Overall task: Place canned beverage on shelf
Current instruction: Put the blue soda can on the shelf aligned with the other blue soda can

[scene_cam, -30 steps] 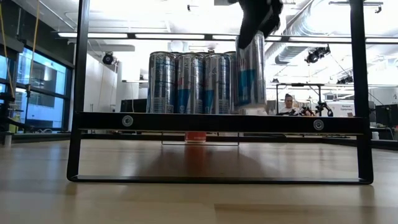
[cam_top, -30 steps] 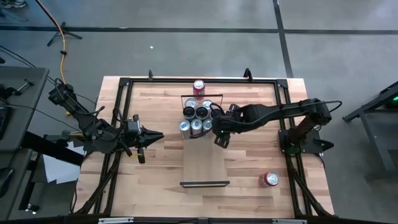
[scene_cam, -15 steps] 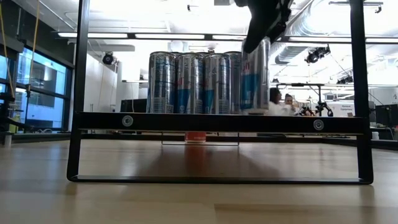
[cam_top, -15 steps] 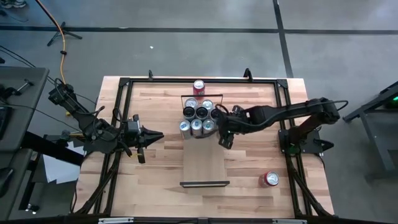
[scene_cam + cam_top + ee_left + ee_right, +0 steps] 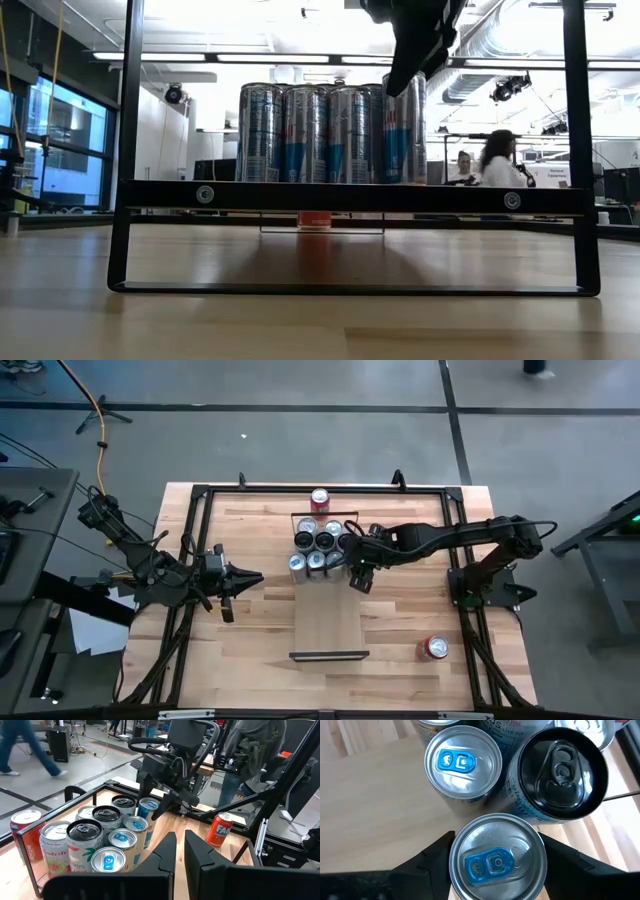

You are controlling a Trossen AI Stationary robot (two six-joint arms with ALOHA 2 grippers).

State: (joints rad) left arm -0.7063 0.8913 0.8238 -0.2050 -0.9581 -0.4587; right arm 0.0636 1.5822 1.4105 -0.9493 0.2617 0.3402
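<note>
Right gripper (image 5: pixel 495 851) clasps a blue-tabbed can (image 5: pixel 495 857) at the cluster of cans (image 5: pixel 318 548) on the shelf (image 5: pixel 328 622), while left gripper (image 5: pixel 252 577) waits closed beside it.

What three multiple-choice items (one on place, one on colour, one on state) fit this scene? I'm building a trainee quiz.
1. Where is the right claw?
A. over the shelf, beside the cans
B. at the table's near right corner
C. off the table

2. What colour is the tab of the can between its fingers?
A. red
B. blue
C. black

3. How is the left claw?
A. open
B. shut on a can
C. shut, empty

Key: 1 A, the high view shows it over the shelf next to the cans. 2 B, the right wrist view shows a blue tab. 3 C, its tips meet with nothing between them.
</note>
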